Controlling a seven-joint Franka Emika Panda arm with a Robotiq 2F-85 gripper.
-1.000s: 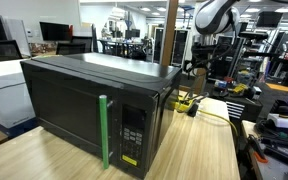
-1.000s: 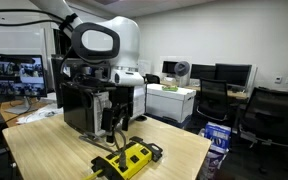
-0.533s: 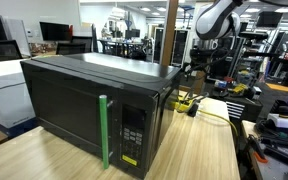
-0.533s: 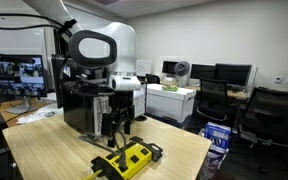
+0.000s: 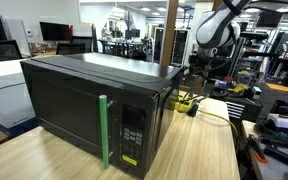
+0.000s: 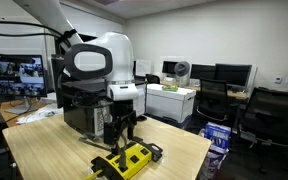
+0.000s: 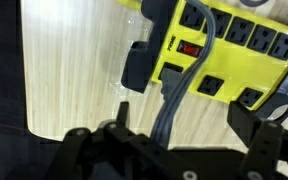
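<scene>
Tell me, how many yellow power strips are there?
1. The yellow power strip lies on the wooden table beside the black microwave, below the open gripper. Others could be hidden.

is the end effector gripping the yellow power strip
No, in the wrist view the end effector has its jaws wide open, and the yellow power strip lies beyond them on the wooden table.
</scene>
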